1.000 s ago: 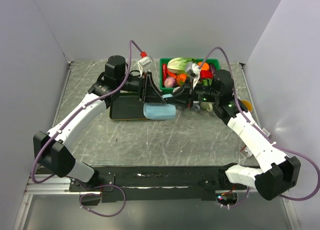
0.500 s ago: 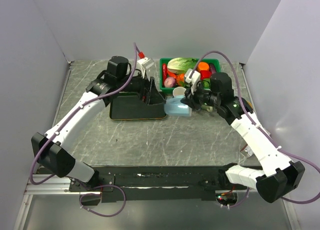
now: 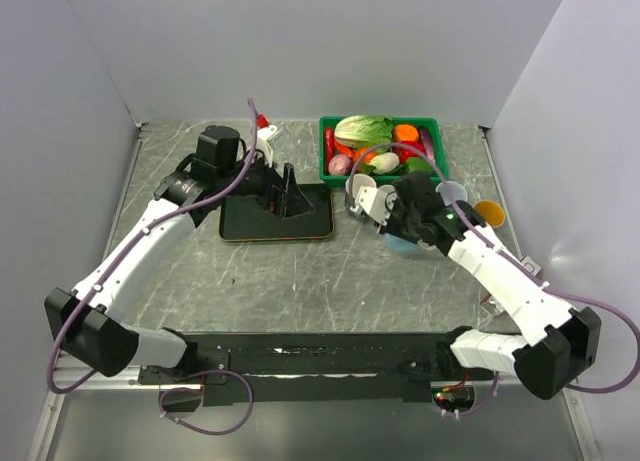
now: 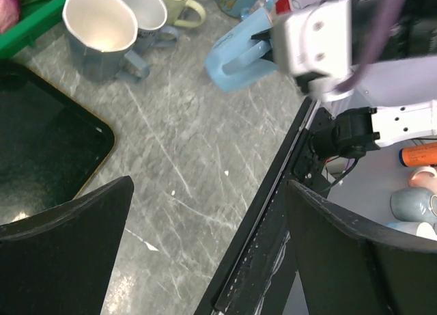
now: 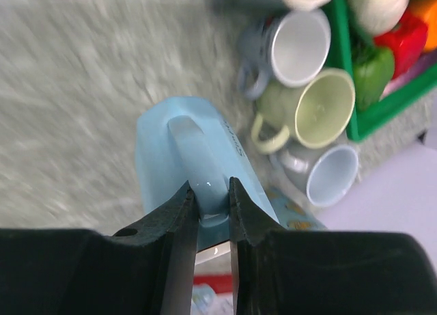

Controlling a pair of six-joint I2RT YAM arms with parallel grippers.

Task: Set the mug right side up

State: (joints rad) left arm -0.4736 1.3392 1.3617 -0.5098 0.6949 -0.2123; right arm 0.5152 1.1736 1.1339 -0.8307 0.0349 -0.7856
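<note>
The light blue mug (image 5: 171,141) hangs tilted over the table to the right of the black tray. My right gripper (image 5: 210,200) is shut on its handle (image 5: 198,158). From above, the arm covers most of the mug (image 3: 403,246), and the right gripper (image 3: 395,233) is just above it. In the left wrist view the mug (image 4: 235,52) lies on its side in the air at the top. My left gripper (image 4: 208,250) is open and empty, and from above the left gripper (image 3: 292,193) is over the tray, well left of the mug.
The black tray (image 3: 262,224) lies left of centre. A green crate (image 3: 325,146) of vegetables stands at the back. Beside it stand a grey mug (image 5: 297,45), a pale green mug (image 5: 321,106) and a pale blue mug (image 5: 331,175). An orange cup (image 3: 490,213) stands far right.
The left gripper opened, let go of the mug and drew back left over the tray. The right gripper, shut on the handle, carried the mug to the right and nearer.
</note>
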